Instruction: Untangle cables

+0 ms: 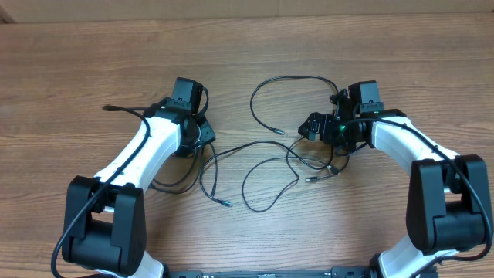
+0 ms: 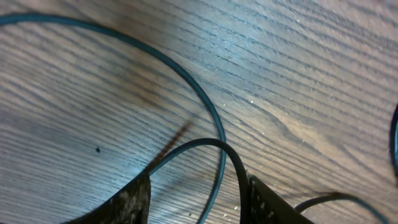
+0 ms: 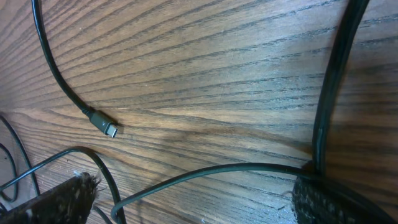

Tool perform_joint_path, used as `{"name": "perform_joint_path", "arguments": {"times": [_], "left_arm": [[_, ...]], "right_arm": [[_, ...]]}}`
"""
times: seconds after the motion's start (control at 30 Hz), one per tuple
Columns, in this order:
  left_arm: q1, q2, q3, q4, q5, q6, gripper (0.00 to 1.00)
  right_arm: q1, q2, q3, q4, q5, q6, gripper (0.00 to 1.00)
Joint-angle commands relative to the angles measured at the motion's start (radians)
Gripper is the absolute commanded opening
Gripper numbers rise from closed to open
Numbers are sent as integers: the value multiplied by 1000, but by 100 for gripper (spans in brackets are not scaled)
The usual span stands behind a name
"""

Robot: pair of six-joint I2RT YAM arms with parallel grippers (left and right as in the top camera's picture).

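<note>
Bunching beneath the nearer right gripper (image 3: pixel 199 208), the cables (image 1: pixel 268 161) trail toward the tabletop's left edge; that gripper and the left gripper (image 2: pixel 199 211) are both spread.

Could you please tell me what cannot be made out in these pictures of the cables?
Left wrist: the left pincer has all but its fingertips cut off by the bottom edge; the cable loop runs out of frame.
Right wrist: the right pincer is cut off likewise; the plug, though, is clear and looks like USB-C.
Overhead: the arms cover the cables beneath them, and the crossings are too thin to show which strand lies on top.
</note>
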Motion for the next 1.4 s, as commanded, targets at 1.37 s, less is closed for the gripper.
{"name": "perform_joint_path", "arguments": {"times": [1.37], "left_arm": [[-39, 157, 16, 53, 5, -248, 41]], "right_arm": [[2, 6, 0, -5, 25, 1, 100]]}}
